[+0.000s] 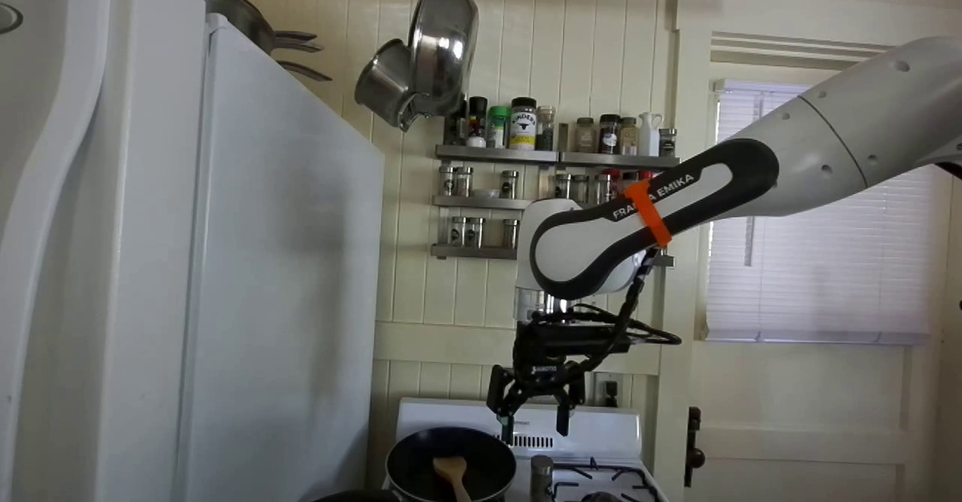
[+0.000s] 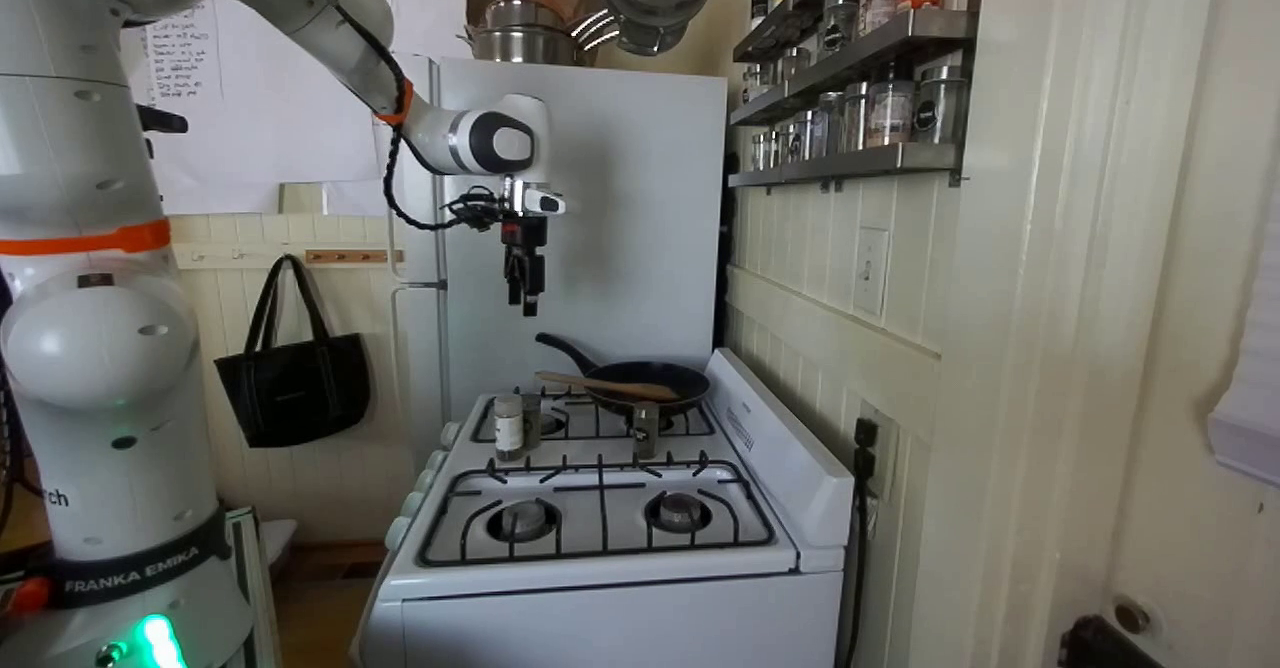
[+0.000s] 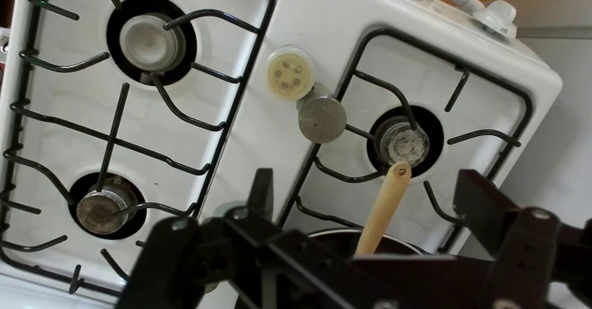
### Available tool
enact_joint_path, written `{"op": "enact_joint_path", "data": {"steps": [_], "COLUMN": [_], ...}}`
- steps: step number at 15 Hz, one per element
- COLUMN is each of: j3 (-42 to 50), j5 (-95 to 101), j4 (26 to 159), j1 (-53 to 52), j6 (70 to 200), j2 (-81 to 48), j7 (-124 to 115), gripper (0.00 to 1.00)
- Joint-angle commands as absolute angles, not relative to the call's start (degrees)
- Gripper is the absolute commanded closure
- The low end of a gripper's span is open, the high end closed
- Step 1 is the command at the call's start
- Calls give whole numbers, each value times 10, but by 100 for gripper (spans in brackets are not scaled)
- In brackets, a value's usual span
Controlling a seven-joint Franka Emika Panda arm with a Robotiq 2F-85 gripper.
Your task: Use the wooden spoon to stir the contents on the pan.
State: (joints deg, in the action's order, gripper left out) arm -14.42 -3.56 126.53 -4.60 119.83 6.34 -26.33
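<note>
The wooden spoon (image 1: 451, 470) rests in the black pan (image 1: 413, 453), its handle leaning out over the near rim. In an exterior view the spoon (image 2: 610, 385) and the pan (image 2: 692, 383) sit on the far burners. In the wrist view the spoon's handle (image 3: 383, 209) shows between the fingers; its bowl and most of the pan (image 3: 330, 240) are hidden behind the gripper. My gripper (image 1: 535, 427) is open and empty, pointing down. It also shows in the other views (image 2: 523, 300) (image 3: 365, 184), above the stove and apart from the spoon. No contents can be made out in the pan.
A yellow-topped shaker (image 3: 290, 75) and a metal-topped jar (image 3: 322, 119) stand beside the spoon's burner. Another jar (image 2: 645, 431) stands in front of the pan. The stove's backguard (image 2: 780, 448) and the white fridge (image 2: 620, 218) border the pan. Spice shelves (image 1: 496, 154) hang behind the arm.
</note>
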Motion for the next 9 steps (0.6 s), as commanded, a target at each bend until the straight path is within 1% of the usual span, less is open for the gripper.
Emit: {"op": "enact_joint_path", "data": {"steps": [1,9], "j3": [-132,-123], "j5": [-34,-26], "j4": [1250,1162], "j1": [-62,-97], "j6": [1211,1288], "j2": [35,-114], "j7": [-259,-279], "gripper": [0,0]}}
